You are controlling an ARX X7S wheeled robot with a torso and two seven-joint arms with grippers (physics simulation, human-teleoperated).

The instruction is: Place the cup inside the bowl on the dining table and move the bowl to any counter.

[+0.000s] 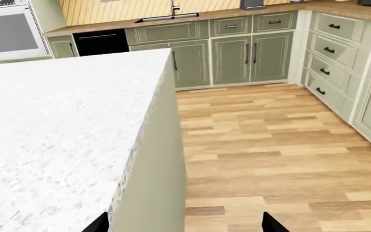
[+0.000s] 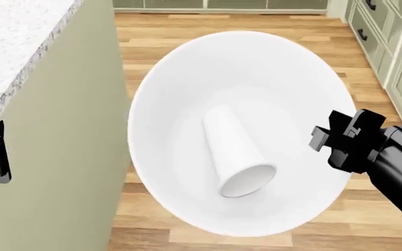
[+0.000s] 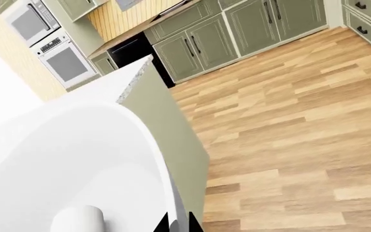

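The right pincer (image 2: 330, 140) reaches in from the side of the head view, its black arm slanting up toward the bowl (image 2: 239, 78), and it is clenched on the bowl's rim; in the right wrist view the two fingertips (image 3: 176, 223) sit pinched together at that rim. The bowl hangs in the air over the wooden floor (image 2: 152, 31), just beside the dining surface (image 2: 12, 42) and clear of its edge. Inside the bowl, just inward of the right pincer, the cup (image 2: 232, 151) lies on its side, mouth facing the camera. The left pincer (image 1: 182, 227) is held level beside the dining surface's corner, tips spread apart and grasping nothing. The wood-topped counter (image 1: 108, 25) stands well beyond, against the far wall.
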